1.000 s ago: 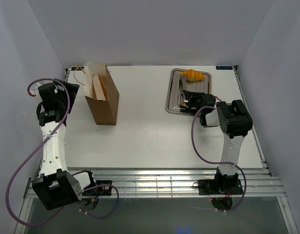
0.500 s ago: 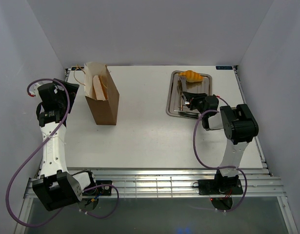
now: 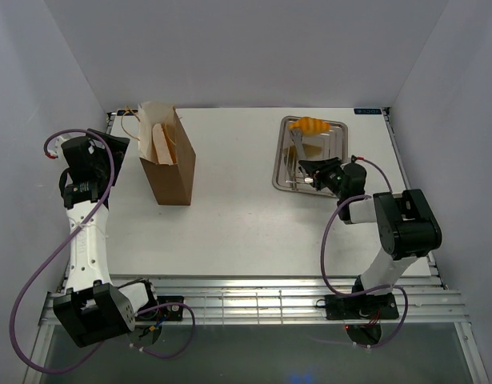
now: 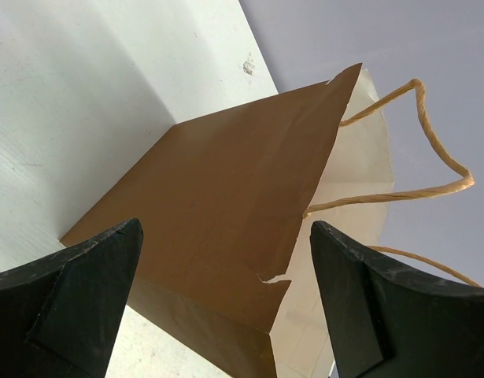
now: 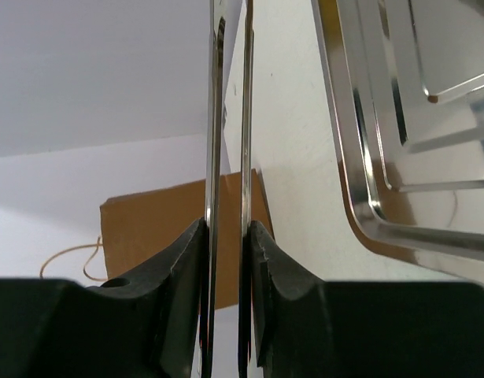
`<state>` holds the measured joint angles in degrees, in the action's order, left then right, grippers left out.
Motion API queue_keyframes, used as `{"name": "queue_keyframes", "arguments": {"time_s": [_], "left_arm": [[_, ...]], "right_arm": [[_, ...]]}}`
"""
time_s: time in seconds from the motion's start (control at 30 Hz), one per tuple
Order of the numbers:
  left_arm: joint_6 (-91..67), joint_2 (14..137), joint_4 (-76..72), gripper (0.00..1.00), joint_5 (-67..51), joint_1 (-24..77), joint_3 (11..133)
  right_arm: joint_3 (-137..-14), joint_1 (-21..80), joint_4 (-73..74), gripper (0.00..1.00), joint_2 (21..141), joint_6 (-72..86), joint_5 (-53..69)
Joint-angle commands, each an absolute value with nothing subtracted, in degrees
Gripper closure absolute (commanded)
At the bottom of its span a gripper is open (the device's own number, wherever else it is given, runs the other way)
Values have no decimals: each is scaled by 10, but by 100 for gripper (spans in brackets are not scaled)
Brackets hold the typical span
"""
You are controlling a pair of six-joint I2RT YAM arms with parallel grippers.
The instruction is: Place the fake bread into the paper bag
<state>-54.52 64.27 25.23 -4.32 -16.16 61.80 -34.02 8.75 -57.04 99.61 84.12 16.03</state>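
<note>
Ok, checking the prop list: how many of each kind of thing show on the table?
Bread in plain view: 1
Tongs: 1
Tray: 1
Bag: 1
Total: 4 (what the bag holds can't be told)

Your top cam sits above and behind the arm bases (image 3: 94, 312), looking down over the whole surface (image 3: 246, 224), so that's your wide one. Left wrist cam is right up close to the paper bag (image 4: 226, 197), tilted down at its brown side and pale mouth, framed by the left pincer (image 4: 226, 228). Right wrist cam looks low along the tongs (image 5: 216, 94), tray (image 5: 356, 134) rim close on the right, bag far off. All three catch the bag; top and right wrist share the tray.
</note>
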Motion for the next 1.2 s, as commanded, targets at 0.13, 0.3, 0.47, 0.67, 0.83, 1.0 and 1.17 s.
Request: {"name": "queue_keyframes", "arguments": {"time_s": [0.13,0.3,0.47,0.67,0.83,1.0,1.17], "left_arm": [[-545,618,250,2,-40,-161,621],[-543,610,250,2,-33,-161,612],[-545,601,249,2,-33,-161,599],[-537,597,245,2,-26,-161,575],[-530,595,245,2,-17,-162,563],[-528,592,245,2,-15,-161,564],[-518,585,252,2,-11,-161,566]], "right_arm": [[-304,92,-508,92,871,687,207],[-299,92,-417,92,774,589,218],[-300,92,-321,92,707,498,232],[-304,92,-220,92,636,399,244],[-337,97,-114,92,588,305,261],[-396,129,-47,92,558,265,271],[-464,171,-10,92,555,256,280]]}}
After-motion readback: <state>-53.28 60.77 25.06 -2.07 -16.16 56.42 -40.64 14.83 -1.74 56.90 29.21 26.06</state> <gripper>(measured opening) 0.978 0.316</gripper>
